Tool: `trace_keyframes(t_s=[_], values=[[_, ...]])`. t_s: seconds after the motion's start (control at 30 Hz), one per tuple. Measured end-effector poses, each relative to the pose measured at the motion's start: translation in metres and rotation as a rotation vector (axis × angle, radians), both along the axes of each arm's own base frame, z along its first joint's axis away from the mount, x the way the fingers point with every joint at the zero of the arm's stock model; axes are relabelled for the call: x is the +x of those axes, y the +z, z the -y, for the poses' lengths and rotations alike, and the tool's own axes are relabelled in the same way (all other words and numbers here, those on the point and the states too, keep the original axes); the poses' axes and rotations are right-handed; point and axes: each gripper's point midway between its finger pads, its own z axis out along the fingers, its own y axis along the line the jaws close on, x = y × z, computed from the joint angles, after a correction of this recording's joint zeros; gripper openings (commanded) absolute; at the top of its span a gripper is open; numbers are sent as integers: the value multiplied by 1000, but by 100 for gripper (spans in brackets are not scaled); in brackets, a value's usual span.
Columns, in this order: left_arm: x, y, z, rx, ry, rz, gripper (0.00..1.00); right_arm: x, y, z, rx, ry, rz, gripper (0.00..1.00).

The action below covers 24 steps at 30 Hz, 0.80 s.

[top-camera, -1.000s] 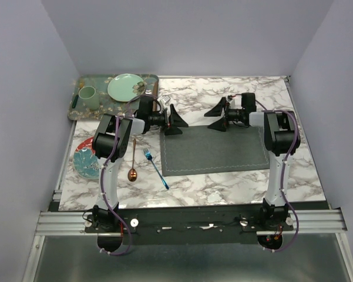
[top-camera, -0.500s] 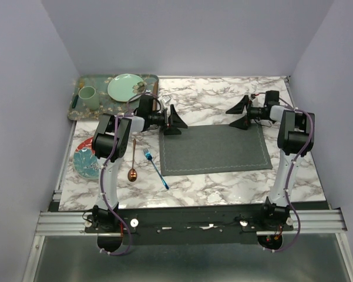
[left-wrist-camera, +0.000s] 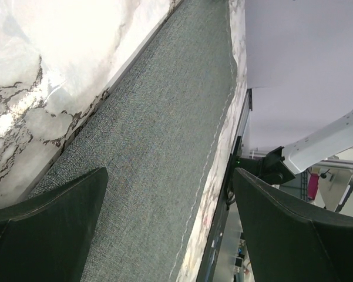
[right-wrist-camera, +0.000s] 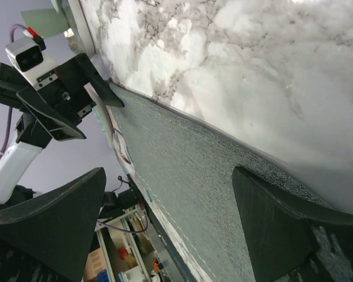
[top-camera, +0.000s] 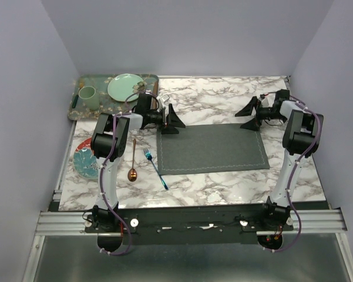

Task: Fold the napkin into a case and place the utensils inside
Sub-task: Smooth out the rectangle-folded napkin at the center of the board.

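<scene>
Napkin (top-camera: 212, 148) lying flat and unfolded on the marble table (top-camera: 223, 97). Left gripper (top-camera: 175, 119) hovering at its far-left corner, right gripper (top-camera: 248, 116) at its far-right corner, both gaping wide and gripping nothing. Fork (top-camera: 155, 168) and spoon (top-camera: 133, 158) lying just left of the cloth.

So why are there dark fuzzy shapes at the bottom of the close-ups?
Left wrist: its own fingers sit too close, so soft and dark; napkin weave sharp. Right wrist: same, marble table glares white. Top external: even light, all sharp.

The napkin (top-camera: 212, 148) is dark grey with pale stitching, the table (top-camera: 223, 97) white grey-veined marble.
</scene>
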Motion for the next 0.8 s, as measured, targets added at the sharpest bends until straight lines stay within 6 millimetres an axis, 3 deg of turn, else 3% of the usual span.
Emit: trace_keyframes(t_s=[0.5, 0.67, 0.8], values=[[-4, 3, -3, 50, -35, 52, 99, -65, -6, 12, 5, -20, -85, 96], [-10, 4, 3, 68, -49, 69, 99, -70, 6, 14, -5, -7, -29, 96], [-25, 3, 17, 71, -87, 65, 99, -68, 41, 7, 56, 14, 69, 98]])
